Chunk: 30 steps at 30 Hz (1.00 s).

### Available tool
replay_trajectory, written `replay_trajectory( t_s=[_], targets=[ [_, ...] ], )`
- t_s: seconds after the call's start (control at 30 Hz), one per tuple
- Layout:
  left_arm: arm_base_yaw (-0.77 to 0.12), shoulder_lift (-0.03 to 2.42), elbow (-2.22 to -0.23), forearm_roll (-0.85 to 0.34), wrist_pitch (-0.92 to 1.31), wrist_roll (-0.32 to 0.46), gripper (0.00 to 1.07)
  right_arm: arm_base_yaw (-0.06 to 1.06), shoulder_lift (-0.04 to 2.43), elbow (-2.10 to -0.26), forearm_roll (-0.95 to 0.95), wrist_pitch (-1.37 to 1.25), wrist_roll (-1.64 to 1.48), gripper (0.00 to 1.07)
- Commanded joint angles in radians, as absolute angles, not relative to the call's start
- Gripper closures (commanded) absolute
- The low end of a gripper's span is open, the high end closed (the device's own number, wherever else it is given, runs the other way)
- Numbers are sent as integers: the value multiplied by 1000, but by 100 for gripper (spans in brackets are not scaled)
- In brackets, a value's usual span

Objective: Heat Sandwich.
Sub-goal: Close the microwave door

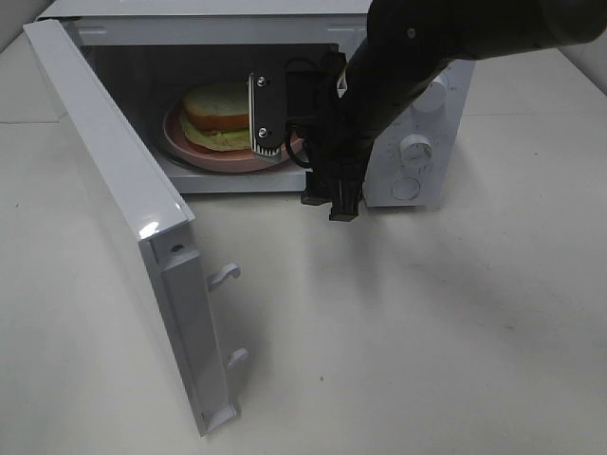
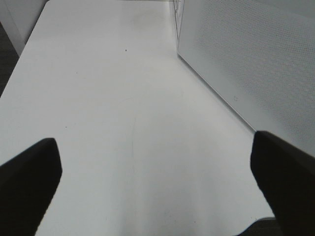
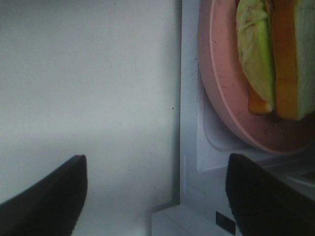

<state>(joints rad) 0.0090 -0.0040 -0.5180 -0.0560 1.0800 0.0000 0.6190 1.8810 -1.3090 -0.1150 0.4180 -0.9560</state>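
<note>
The sandwich (image 1: pixel 218 114) lies on a round pink plate (image 1: pixel 190 147) inside the microwave (image 1: pixel 427 57), on the floor of the cavity and towards the front. The door (image 1: pixel 114 180) stands swung wide to the left, its two latch hooks pointing out over the white table (image 1: pixel 427 332). From the high camera the right arm and a metal bracket on its wrist cover the right part of the sandwich and plate; three white knobs sit on the panel just behind the arm. The sandwich is two thick slices of white bread with tan crust and pale green leaf between them (the right wrist view also shows an orange-tan edge beside the green). The right gripper (image 1: pixel 332 204) hangs just in front of the microwave's lower front edge, near the right side of the opening. Its jaws are spread wide with nothing between them, and they are clear of the plate. The left gripper (image 2: pixel 157 187) is out of the high view. In its own view its dark fingers (image 2: pixel 24 187) are fully apart above bare table, holding nothing, with a white dotted panel (image 2: pixel 246 59) close beside them.
</note>
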Motion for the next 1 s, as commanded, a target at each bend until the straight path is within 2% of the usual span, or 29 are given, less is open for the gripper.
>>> replay_trajectory(
  t_s=[0.03,1.0],
  targets=[
    [10,-21,-517,-62,1071,-8,7,617,1837,-1269,-129,408,-905,28],
    [10,-21,-517,-62,1071,-8,7,618,1411,-856,-129,409,-568,31]
  ],
)
